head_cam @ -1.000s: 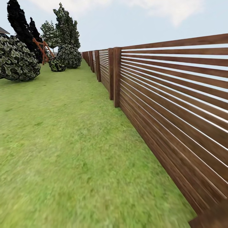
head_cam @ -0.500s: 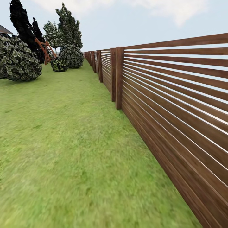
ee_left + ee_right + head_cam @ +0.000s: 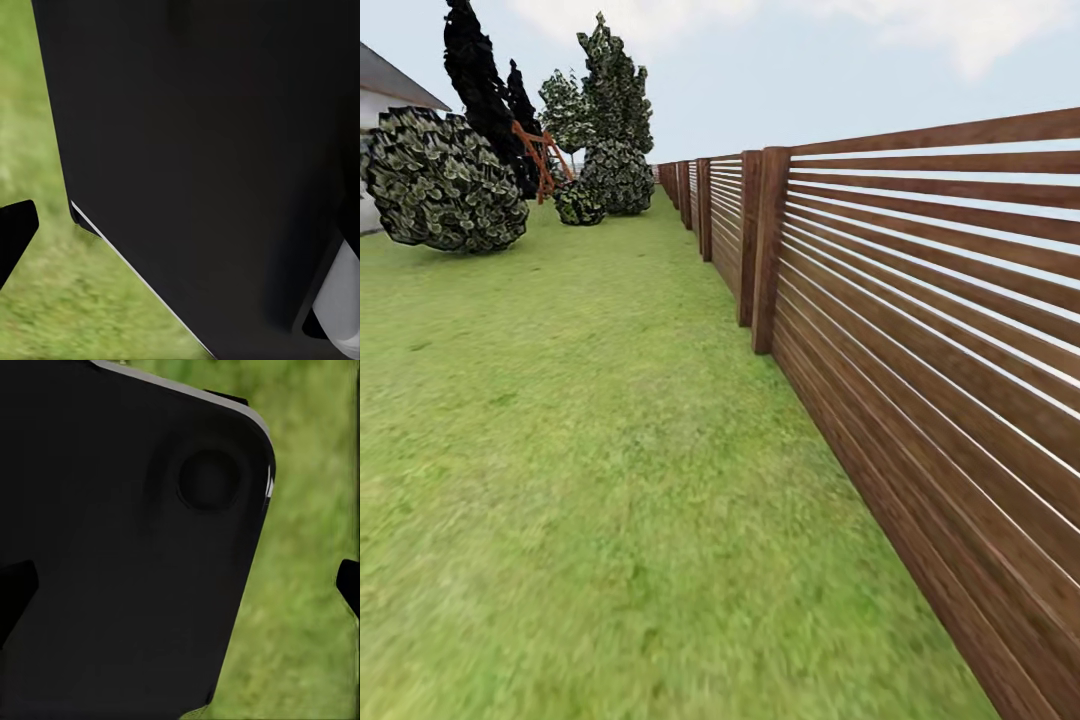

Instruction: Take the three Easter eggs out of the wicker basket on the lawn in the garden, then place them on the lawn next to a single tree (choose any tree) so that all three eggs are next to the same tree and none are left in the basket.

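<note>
- The lawn [image 3: 580, 450] spreads green with yellowish patches from six o'clock up to the far shrubs near eleven o'clock in the head view.
- A brown slatted wooden fence [image 3: 920, 330] runs from five o'clock back toward twelve o'clock, standing on the grass edge.
- A round leafy bush [image 3: 448, 180] sits at ten o'clock, with a black-leaved tree [image 3: 480, 80] behind it and taller leafy trees [image 3: 610, 100] near eleven o'clock.
- A white house corner [image 3: 385, 110] shows at nine to ten o'clock.
- The left wrist view has a black robot body panel [image 3: 210, 165] over grass.
- The right wrist view has a similar black panel [image 3: 127, 555] over grass.
- Neither pincer's opening can be told; dark tips at the frame edges are too partial.
</note>
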